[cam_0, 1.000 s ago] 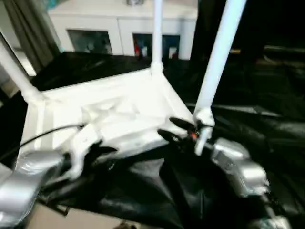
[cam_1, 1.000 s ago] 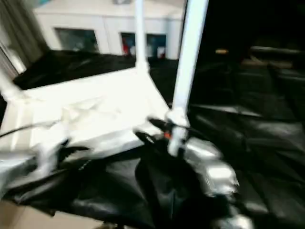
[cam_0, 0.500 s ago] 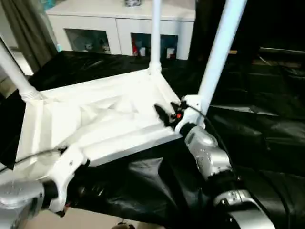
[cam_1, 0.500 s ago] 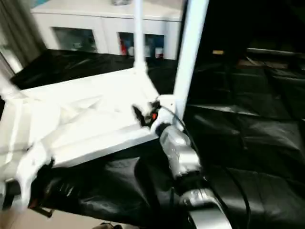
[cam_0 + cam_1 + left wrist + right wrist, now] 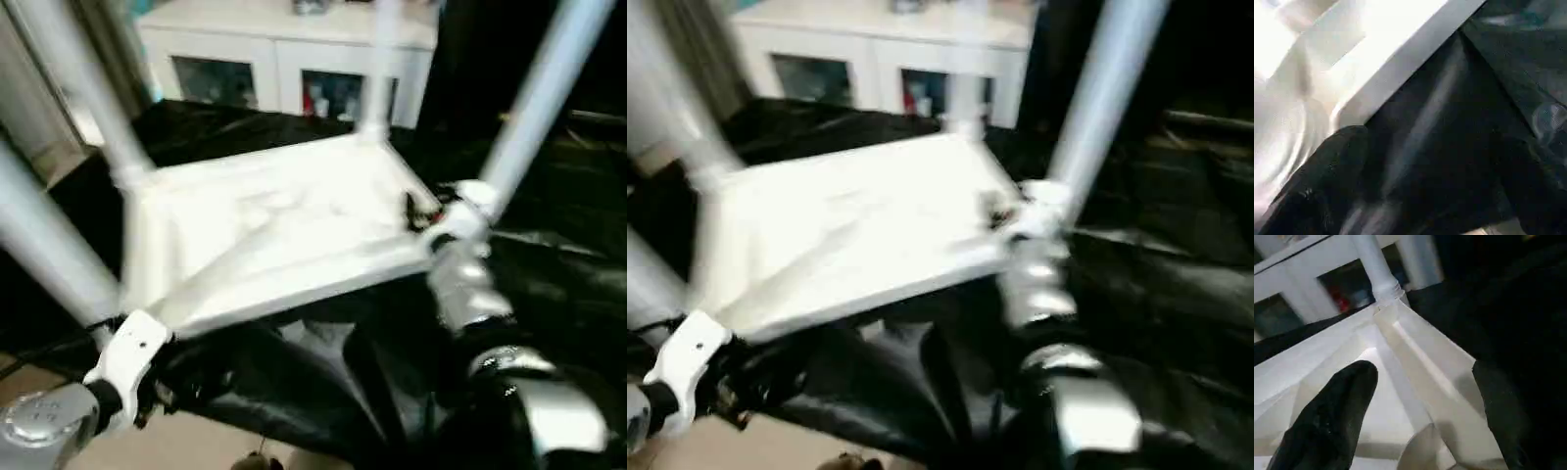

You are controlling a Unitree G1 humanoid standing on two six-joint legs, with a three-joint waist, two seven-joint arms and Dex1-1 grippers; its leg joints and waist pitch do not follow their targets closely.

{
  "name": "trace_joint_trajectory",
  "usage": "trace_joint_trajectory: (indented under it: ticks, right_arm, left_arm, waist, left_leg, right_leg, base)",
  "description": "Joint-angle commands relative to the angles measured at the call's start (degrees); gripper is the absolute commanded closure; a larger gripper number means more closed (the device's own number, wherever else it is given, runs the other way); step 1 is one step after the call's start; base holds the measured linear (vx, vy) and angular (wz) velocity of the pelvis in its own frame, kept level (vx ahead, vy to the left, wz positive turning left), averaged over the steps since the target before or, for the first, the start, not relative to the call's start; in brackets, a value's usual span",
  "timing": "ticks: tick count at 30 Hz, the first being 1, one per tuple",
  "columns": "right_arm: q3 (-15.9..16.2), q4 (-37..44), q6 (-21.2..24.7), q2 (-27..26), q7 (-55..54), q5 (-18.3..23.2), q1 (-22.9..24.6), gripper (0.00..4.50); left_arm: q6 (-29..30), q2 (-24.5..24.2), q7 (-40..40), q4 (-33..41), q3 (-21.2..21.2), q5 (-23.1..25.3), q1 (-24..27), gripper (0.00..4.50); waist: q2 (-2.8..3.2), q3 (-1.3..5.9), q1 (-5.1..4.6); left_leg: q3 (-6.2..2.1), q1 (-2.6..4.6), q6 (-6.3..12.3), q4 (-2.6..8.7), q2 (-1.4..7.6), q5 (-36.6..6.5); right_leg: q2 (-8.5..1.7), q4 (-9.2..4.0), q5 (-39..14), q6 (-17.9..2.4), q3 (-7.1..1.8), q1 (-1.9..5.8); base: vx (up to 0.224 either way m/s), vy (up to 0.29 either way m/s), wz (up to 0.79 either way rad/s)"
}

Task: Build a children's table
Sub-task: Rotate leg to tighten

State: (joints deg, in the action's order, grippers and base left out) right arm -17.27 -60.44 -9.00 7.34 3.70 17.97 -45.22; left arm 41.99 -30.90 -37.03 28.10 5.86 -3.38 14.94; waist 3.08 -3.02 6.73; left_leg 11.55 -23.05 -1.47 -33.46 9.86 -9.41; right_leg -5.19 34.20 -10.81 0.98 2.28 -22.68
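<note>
The white tabletop (image 5: 284, 225) lies upside down on black cloth, ribbed underside up. White legs stand in its corner sockets: one at the far corner (image 5: 377, 59), one at the right corner (image 5: 544, 98), one at the left (image 5: 83, 83), and one nearest me (image 5: 44, 245). My right gripper (image 5: 423, 211) is at the right corner beside that leg's base; in the right wrist view it (image 5: 1422, 372) is open, its fingers (image 5: 1332, 416) astride the tabletop's rim (image 5: 1435, 372). My left gripper (image 5: 181, 377) hangs low under the near-left edge, open (image 5: 1435, 147) over the cloth, below the rim (image 5: 1386, 63).
Black cloth (image 5: 558, 284) covers the work surface and hangs over its front edge. A white cabinet (image 5: 284, 59) with glass-fronted shelves stands behind. Pale floor (image 5: 196, 450) shows below the cloth.
The camera has shifted. My right gripper moved about level to the tabletop's right corner. My left gripper dropped from the front edge down toward the near-left corner.
</note>
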Motion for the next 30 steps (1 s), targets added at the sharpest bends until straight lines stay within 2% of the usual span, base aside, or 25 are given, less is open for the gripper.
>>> trace_joint_trajectory:
  ticks: [1, 3, 5, 6, 9, 11, 12, 14, 15, 16, 17, 18, 19, 20, 21, 22, 23, 24, 25, 26, 27, 28, 30]
  right_arm:
    - [-2.6, -1.3, -2.5, 3.9, -1.0, 0.7, -1.8, 0.87]
    - [-3.3, -3.4, -3.6, 7.1, -0.9, 0.7, -3.1, 0.87]
    - [-3.6, -4.0, -3.8, 8.6, -0.9, 0.7, -3.4, 0.87]
    - [-3.9, -4.5, -3.9, 9.8, -0.9, 0.7, -3.6, 0.87]
    - [-5.5, -6.0, -3.7, 14.6, 1.9, 1.4, -3.8, 0.87]
    - [-5.2, -5.6, -3.3, 14.9, 3.8, 1.4, -3.5, 0.87]
    - [-4.7, -5.2, -2.8, 14.9, 6.2, 1.2, -3.1, 0.87]
    - [-3.9, -4.5, -2.3, 14.8, 8.5, 0.8, -2.6, 0.87]
    - [-2.2, -2.9, -2.1, 14.0, 12.0, 0.0, -1.2, 0.87]
    - [-0.5, -0.6, -2.4, 13.1, 14.4, -0.8, 0.7, 0.87]
    - [-0.5, -0.6, -2.4, 13.1, 14.4, -0.8, 0.7, 0.87]
    - [-0.2, -0.2, -2.5, 13.0, 14.8, -1.0, 1.1, 0.87]
    - [1.8, 3.1, -3.0, 11.8, 16.9, -1.6, 4.0, 0.87]
    - [3.0, 5.0, -3.6, 11.2, 16.9, -2.3, 5.6, 0.87]
    - [3.6, 6.0, -4.0, 11.0, 17.0, -2.8, 6.6, 0.87]
    - [4.3, 8.6, -4.1, 10.2, 16.8, -3.1, 8.6, 0.87]
    - [4.9, 10.9, -4.1, 9.5, 16.0, -3.5, 10.4, 0.87]
    - [4.9, 11.3, -4.1, 9.4, 16.0, -3.5, 10.7, 0.87]
    - [5.4, 15.7, -3.4, 8.2, 15.3, -3.7, 13.7, 0.87]
    - [5.4, 16.3, -3.3, 8.1, 15.1, -3.8, 14.1, 0.87]
    - [5.4, 20.5, -2.5, 7.2, 13.8, -3.9, 16.7, 0.87]
    - [5.1, 22.2, -2.1, 6.8, 13.2, -3.6, 17.9, 0.87]
    - [4.9, 23.1, -1.8, 6.6, 12.8, -3.5, 18.4, 0.87]
  left_arm:
    - [-2.6, 0.5, 2.2, -1.5, 1.0, 0.8, -1.5, 0.05]
    - [-5.7, 1.7, 3.4, -2.5, 1.1, 0.4, -2.4, 0.05]
    - [-6.5, 2.2, 3.8, -2.9, 1.2, 0.3, -2.6, 0.05]
    - [-7.1, 2.5, 3.9, -3.2, 1.2, 0.2, -2.7, 0.05]
    - [-10.6, 5.1, 4.6, -5.1, 3.1, -1.6, -2.1, 0.05]
    - [-11.2, 6.1, 5.2, -5.6, 4.0, -2.3, -2.2, 0.05]
    - [-12.3, 7.2, 6.1, -6.1, 4.9, -2.8, -2.6, 0.05]
    - [-13.2, 8.2, 6.8, -6.6, 5.8, -3.4, -3.1, 0.05]
    - [-15.6, 9.8, 8.4, -8.0, 6.9, -4.2, -4.7, 0.05]
    - [-17.9, 11.6, 9.9, -9.6, 8.1, -5.6, -6.8, 0.05]
    - [-17.9, 11.6, 9.9, -9.6, 8.1, -5.6, -6.8, 0.05]
    - [-18.4, 11.9, 10.1, -9.9, 8.3, -5.9, -7.2, 0.05]
    - [-21.6, 14.2, 11.2, -11.7, 9.6, -8.2, -10.1, 0.05]
    - [-22.6, 15.3, 10.9, -12.2, 10.0, -9.8, -11.6, 0.05]
    - [-23.4, 15.9, 10.6, -12.5, 10.3, -10.6, -12.4, 0.05]
    - [-23.7, 16.7, 9.4, -12.9, 10.2, -12.1, -13.3, 0.05]
    - [-24.1, 16.9, 8.5, -13.4, 9.7, -12.5, -13.9, 0.05]
    - [-24.2, 16.9, 8.4, -13.5, 9.6, -12.6, -14.0, 0.05]
    - [-24.9, 17.4, 7.1, -14.5, 8.8, -13.3, -14.7, 0.05]
    - [-25.1, 17.4, 6.9, -14.7, 8.7, -13.3, -14.8, 0.05]
    - [-26.9, 18.5, 5.9, -15.5, 8.2, -14.3, -15.4, 0.05]
    - [-27.2, 18.6, 5.5, -15.9, 7.8, -14.7, -15.5, 0.05]
    - [-27.3, 18.6, 5.3, -16.1, 7.7, -15.0, -15.6, 0.05]
  waist:
    - [0.71, 3.57, -0.76]
    - [0.61, 3.61, -0.77]
    - [0.54, 3.57, -0.76]
    - [0.28, 3.68, -0.85]
    - [0.07, 3.73, -0.89]
    - [-0.12, 3.93, -1.03]
    - [-0.08, 3.92, -1.1]
    - [-0.36, 3.96, -1.66]
    - [-0.19, 3.99, -1.76]
    - [-0.36, 4.0, -1.89]
    - [-0.41, 4.07, -1.89]
    - [-0.41, 4.13, -1.96]
    - [-0.44, 4.12, -2.16]
    - [-0.22, 4.04, -1.55]
    - [-0.13, 4.08, -1.56]
    - [-0.25, 4.05, -1.7]
    - [0.02, 3.9, -1.48]
    - [0.0, 3.99, -1.55]
    - [0.26, 3.92, -1.44]
    - [0.15, 3.79, -1.36]
    - [0.12, 3.83, -1.52]
    - [0.1, 3.79, -1.35]
    - [0.1, 3.84, -1.39]
  left_leg:
    - [-1.82, 2.74, -3.93, 4.74, 2.74, -25.4]
    - [-1.66, 2.87, -3.72, 4.43, 2.63, -25.6]
    - [-1.77, 2.57, -3.4, 4.37, 2.61, -25.6]
    - [-1.81, 2.24, -2.88, 4.29, 2.54, -24.4]
    - [-1.57, 2.1, -1.63, 3.85, 2.4, -21.9]
    - [-1.53, 1.67, -0.47, 3.6, 2.36, -19.4]
    - [-1.54, 1.5, -0.06, 3.56, 2.31, -19.0]
    - [-1.51, 1.14, 1.37, 3.42, 2.33, -17.1]
    - [-1.62, 1.06, 1.58, 3.43, 2.37, -16.7]
    - [-1.48, 1.06, 2.11, 3.29, 2.37, -16.1]
    - [-1.47, 1.12, 2.52, 3.18, 2.43, -15.3]
    - [-1.61, 0.97, 2.67, 3.22, 2.44, -14.8]
    - [-1.66, 0.58, 3.13, 3.2, 2.35, -13.9]
    - [-1.34, 1.54, 2.84, 3.03, 2.59, -15.5]
    - [-1.5, 1.62, 2.45, 3.12, 2.74, -16.0]
    - [-1.62, 1.25, 2.34, 3.28, 2.68, -15.9]
    - [-1.52, 1.81, 1.56, 3.45, 2.81, -17.8]
    - [-1.63, 1.71, 1.35, 3.49, 2.86, -18.2]
    - [-1.68, 1.82, 0.92, 3.65, 2.89, -19.0]
    - [-1.54, 2.04, 0.77, 3.69, 2.89, -19.7]
    - [-1.78, 1.83, 0.29, 3.86, 2.87, -20.1]
    - [-1.67, 1.99, -0.14, 3.92, 2.91, -20.8]
    - [-1.81, 1.95, -0.69, 4.06, 2.87, -21.5]
  right_leg:
    - [-2.23, -3.93, -15.5, -8.2, -1.58, 0.29]
    - [-2.13, -3.98, -15.5, -8.5, -1.5, 0.11]
    - [-2.27, -3.93, -15.9, -8.5, -1.47, 0.4]
    - [-2.3, -3.79, -15.5, -8.4, -1.35, 0.75]
    - [-2.24, -3.8, -14.5, -9.0, -1.31, 0.88]
    - [-2.25, -3.65, -12.5, -9.6, -1.24, 1.28]
    - [-2.23, -3.59, -12.1, -9.9, -1.17, 1.37]
    - [-2.33, -3.48, -10.8, -11.1, -1.06, 1.7]
    - [-2.39, -3.42, -10.7, -11.3, -1.01, 1.8]
    - [-2.32, -3.57, -10.6, -11.5, -1.02, 1.8]
    - [-2.4, -3.54, -10.1, -11.9, -1.12, 1.78]
    - [-2.48, -3.35, -9.8, -12.2, -1.09, 1.94]
    - [-2.36, -3.22, -9.7, -12.3, -0.91, 2.14]
    - [-2.45, -3.84, -11.7, -12.0, -1.19, 1.34]
    - [-2.51, -3.67, -12.0, -12.5, -1.2, 1.32]
    - [-2.39, -3.53, -12.0, -12.5, -1.08, 1.61]
    - [-2.24, -3.91, -13.6, -11.5, -1.26, 1.06]
    - [-2.31, -3.67, -13.6, -11.5, -1.26, 1.19]
    - [-2.25, -3.8, -14.4, -11.2, -1.24, 1.1]
    - [-2.18, -4.1, -15.0, -10.6, -1.36, 0.85]
    - [-2.25, -3.91, -15.3, -10.3, -1.38, 1.08]
    - [-2.25, -4.16, -16.0, -9.5, -1.51, 0.87]
    - [-2.33, -4.09, -16.6, -8.9, -1.52, 0.89]
  base:
    - [0.0, 0.0, 0.0]
    - [0.0, 0.0, 0.0]
    - [0.0, 0.0, 0.0]
    - [0.0, 0.0, 0.0]
    - [0.0, 0.0, 0.0]
    - [0.0, 0.0, 0.0]
    - [0.0, 0.0, 0.0]
    - [0.0, 0.0, 0.0]
    - [0.0, 0.0, 0.0]
    - [0.0, 0.0, 0.0]
    - [0.0, 0.0, 0.0]
    - [0.0, 0.0, 0.0]
    - [0.0, 0.0, 0.0]
    - [0.0, 0.0, 0.0]
    - [0.0, 0.0, 0.0]
    - [0.0, 0.0, 0.0]
    - [0.0, 0.0, 0.0]
    - [0.0, 0.0, 0.0]
    - [0.0, 0.0, 0.0]
    - [0.0, 0.0, 0.0]
    - [0.0, 0.0, 0.0]
    - [0.0, 0.0, 0.0]
    - [0.0, 0.0, 0.0]
